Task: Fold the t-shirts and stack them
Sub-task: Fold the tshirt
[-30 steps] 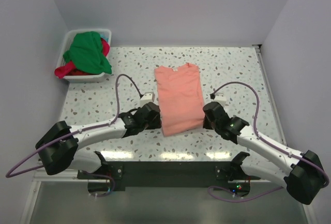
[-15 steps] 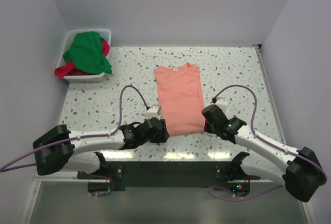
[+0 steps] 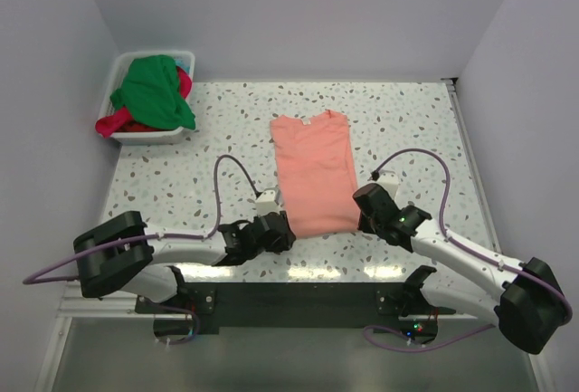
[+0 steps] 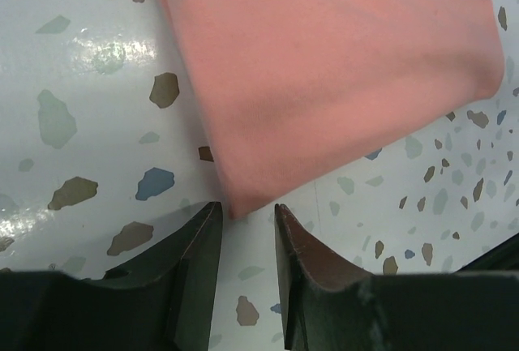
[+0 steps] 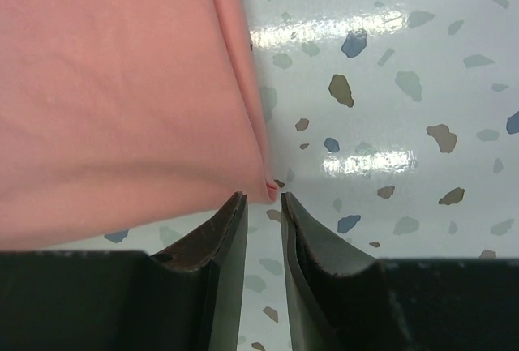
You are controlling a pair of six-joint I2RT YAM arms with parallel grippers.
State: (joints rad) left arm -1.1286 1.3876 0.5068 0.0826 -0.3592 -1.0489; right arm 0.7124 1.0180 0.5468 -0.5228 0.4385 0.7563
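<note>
Top cam only: salmon-pink t-shirt [image 3: 313, 173] lies flat mid-table on the speckled terrazzo tabletop [image 3: 412, 125], folded lengthwise to a narrow strip, collar at the far end, hem toward the arm bases. In the far-left corner is a white plastic tub [image 3: 149, 136] w/ the green t-shirt [image 3: 152, 90] heaped on top and the red-magenta t-shirt [image 3: 114, 124] spilling over its near-left rim; neither wrist cam sees these. From above, the left gripper [image 3: 286, 232] sits at the pink shirt's near-left corner and the right gripper [image 3: 360, 218] at its near-right corner, both low to the table, but the jaw gaps can't be read from there. Wrist cams give that. Left wrist: the shirt's corner points straight into the mouth between the two dark fingertips [image 4: 199, 237]; jaws parted only a little, and the gap below the corner shows bare tabletop, so nothing is clamped. Right wrist: same setup, w/ the folded side edge running down to a corner that ends right at the fingertips [image 5: 231, 213], a thin redder edge showing at the very tip; jaws a narrow slot apart w/ tabletop visible thru it. Whether either corner actually touches the finger pads can't be told. The shirt's layers look stacked and flat at both corners.
</note>
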